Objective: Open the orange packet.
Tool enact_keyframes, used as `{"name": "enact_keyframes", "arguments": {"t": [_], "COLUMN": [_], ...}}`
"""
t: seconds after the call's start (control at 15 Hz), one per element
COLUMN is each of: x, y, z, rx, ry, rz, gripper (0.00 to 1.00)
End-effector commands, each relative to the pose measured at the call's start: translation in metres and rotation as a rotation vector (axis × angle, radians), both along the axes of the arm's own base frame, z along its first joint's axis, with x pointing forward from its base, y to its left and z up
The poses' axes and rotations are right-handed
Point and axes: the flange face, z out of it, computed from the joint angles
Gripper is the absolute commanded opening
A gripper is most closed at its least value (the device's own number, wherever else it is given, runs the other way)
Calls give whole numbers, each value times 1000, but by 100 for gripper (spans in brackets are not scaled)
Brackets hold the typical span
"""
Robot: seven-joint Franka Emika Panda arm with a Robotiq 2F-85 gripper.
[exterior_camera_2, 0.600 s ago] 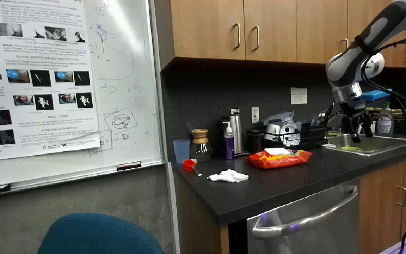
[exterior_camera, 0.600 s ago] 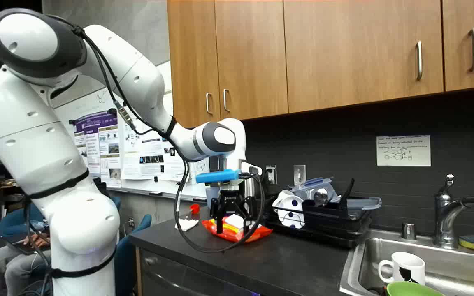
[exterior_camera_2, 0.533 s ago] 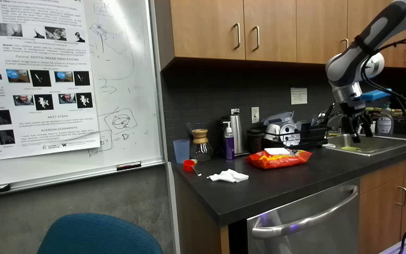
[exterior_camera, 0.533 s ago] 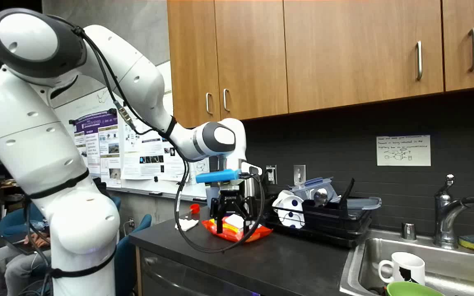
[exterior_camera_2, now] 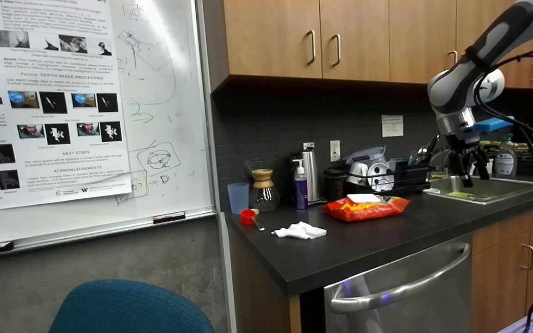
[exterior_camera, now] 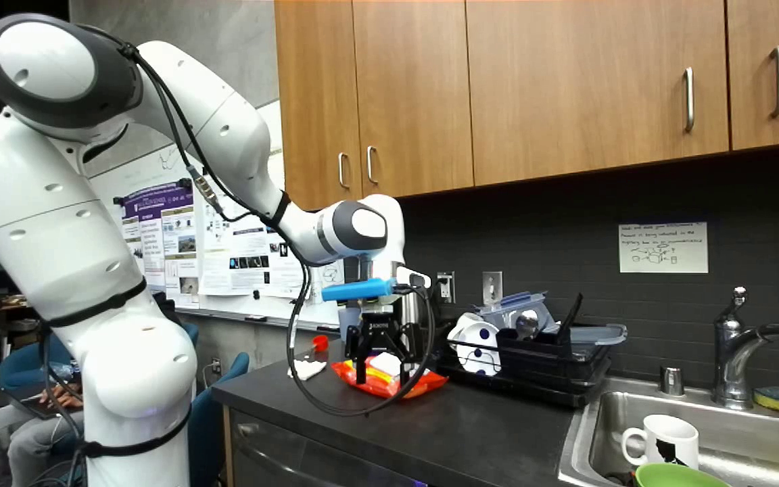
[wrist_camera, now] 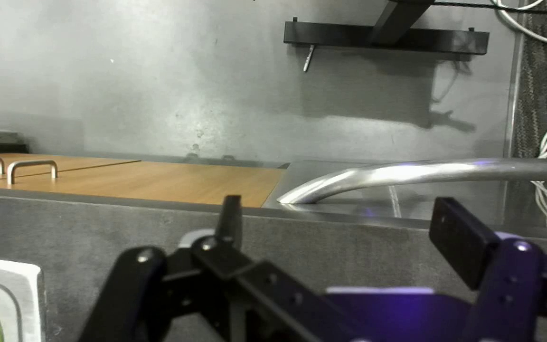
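Observation:
The orange packet (exterior_camera_2: 363,212) lies flat on the dark counter, crinkly orange-red with some yellow and a white rectangular piece on its top. In an exterior view the same orange packet (exterior_camera: 379,387) shows partly behind the fingers and a loop of cable. My gripper (exterior_camera_2: 476,179) hangs in the air off to the sink side of the packet, well apart from it. Seen from the wrist, the gripper (wrist_camera: 340,221) has its fingers spread wide over the counter's front edge, nothing between them. The packet is out of the wrist view.
Beside the packet stand a black dish rack (exterior_camera: 531,362), a purple pump bottle (exterior_camera_2: 301,189) and a steel flask (exterior_camera_2: 311,173). White crumpled tissue (exterior_camera_2: 300,230) and a red scoop (exterior_camera_2: 248,216) lie near the counter's end. The sink (exterior_camera: 592,446) holds a mug and a green bowl.

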Motion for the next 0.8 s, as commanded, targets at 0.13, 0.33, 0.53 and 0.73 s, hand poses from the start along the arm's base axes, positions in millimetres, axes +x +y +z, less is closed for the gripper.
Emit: {"name": "enact_keyframes", "arguments": {"t": [0.13,0.33,0.53,0.73], "x": [0,0,4,7], "y": [0,0,7,30], "z": [1,1,-1,7], "rx": [0,0,12,63], "ry": [1,1,-7,-52], "rz": [0,0,21,94], "gripper": [100,100,100,100]}}
